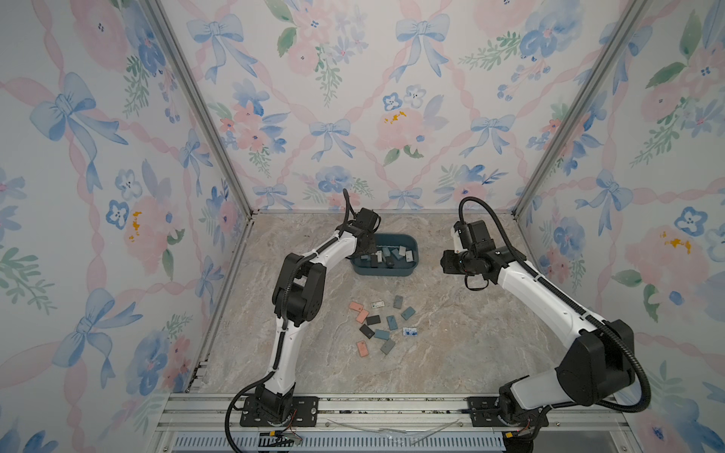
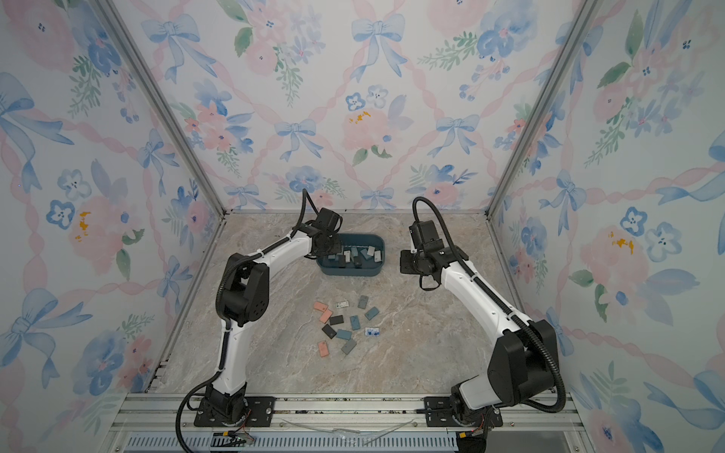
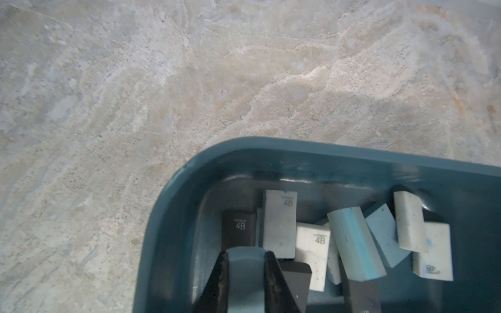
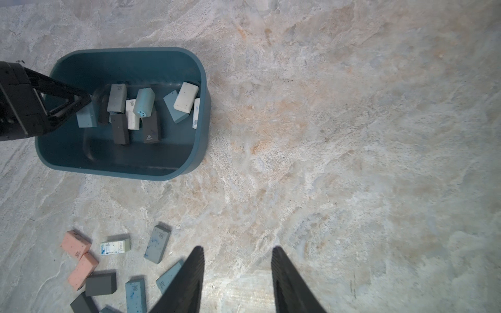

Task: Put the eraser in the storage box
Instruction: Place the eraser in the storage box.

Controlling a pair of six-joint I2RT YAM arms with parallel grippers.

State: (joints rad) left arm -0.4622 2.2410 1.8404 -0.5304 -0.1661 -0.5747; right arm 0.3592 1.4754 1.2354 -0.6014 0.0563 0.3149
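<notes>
The dark teal storage box [image 1: 386, 270] [image 2: 351, 271] stands at the back middle of the marble table and holds several erasers. My left gripper [image 3: 245, 256] reaches down into its left end and is shut on a light blue eraser [image 3: 245, 273], which sits low inside the box next to a black eraser [image 3: 240, 229]. The right wrist view shows that same held eraser [image 4: 86, 119] below the left fingers [image 4: 73, 104]. My right gripper [image 4: 238, 250] hangs open over bare table to the right of the box, with nothing between its fingers.
Several loose erasers lie on the table in front of the box: pink [image 1: 356, 306], black [image 1: 367, 331], blue-grey [image 1: 392, 322] and a white printed one [image 1: 410, 332]. Floral walls close in the left, back and right sides. An aluminium rail [image 1: 392, 408] runs along the front.
</notes>
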